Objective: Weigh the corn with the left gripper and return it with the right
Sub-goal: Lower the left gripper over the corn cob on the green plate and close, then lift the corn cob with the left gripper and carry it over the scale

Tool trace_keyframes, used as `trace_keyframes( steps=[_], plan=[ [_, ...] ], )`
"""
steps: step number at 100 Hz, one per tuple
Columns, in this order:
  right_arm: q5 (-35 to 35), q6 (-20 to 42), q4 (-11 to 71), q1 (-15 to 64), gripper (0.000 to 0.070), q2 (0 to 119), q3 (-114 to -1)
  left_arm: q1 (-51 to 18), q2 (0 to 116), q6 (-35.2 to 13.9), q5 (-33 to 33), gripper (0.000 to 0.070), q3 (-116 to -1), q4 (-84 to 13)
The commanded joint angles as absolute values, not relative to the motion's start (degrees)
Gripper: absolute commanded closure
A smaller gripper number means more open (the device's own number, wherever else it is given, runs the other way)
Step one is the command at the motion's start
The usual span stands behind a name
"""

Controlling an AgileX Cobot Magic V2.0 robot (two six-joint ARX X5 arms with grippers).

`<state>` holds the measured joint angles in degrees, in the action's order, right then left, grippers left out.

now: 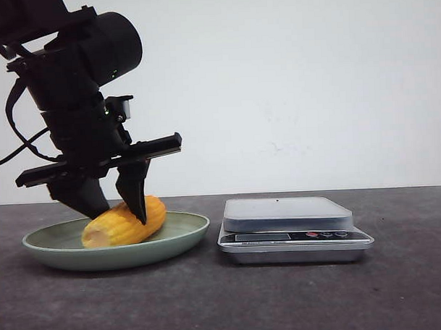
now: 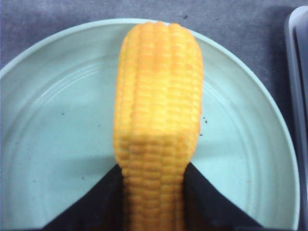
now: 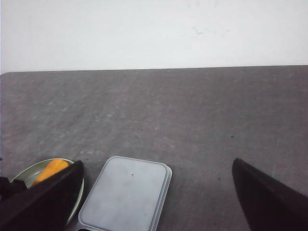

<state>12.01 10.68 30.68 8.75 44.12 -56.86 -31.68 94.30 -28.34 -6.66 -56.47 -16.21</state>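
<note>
I see the corn (image 1: 125, 223), a stubby yellow-orange cob with kernel rows. It lies on its side at the scene's left, paler cut end facing left.

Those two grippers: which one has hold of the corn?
The left gripper, the one over the green plate: its fingers straddle the corn. The right gripper hangs open above the table, holding nothing.

Black left arm (image 1: 76, 90), cables, wedge-shaped jaws

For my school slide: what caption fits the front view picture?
Left gripper straddles the corn on a green plate, beside an empty kitchen scale.
</note>
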Motion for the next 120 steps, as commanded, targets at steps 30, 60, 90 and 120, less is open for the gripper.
trace_keyframes(
  steps=[30, 60, 90, 120],
  plan=[
    [12.0, 10.1, 30.5, 9.0, 0.0076, 44.4, -58.1, -35.9, 85.9, -23.2, -3.7, 0.0697, -70.8, -24.4],
    [12.0, 10.3, 30.4, 9.0, 0.0076, 44.4, -58.1, -40.6, 95.0, -24.9, -3.3, 0.0697, -83.8, -22.2],
    [12.0, 10.3, 31.0, 9.0, 0.0076, 44.4, -58.1, -44.8, 106.7, -29.6, -4.4, 0.0697, -84.5, -17.5],
    [11.9, 10.3, 31.7, 9.0, 0.0076, 44.4, -58.1, -47.3, 111.8, -29.4, -5.0, 0.0697, -84.5, -16.7]
  ],
)
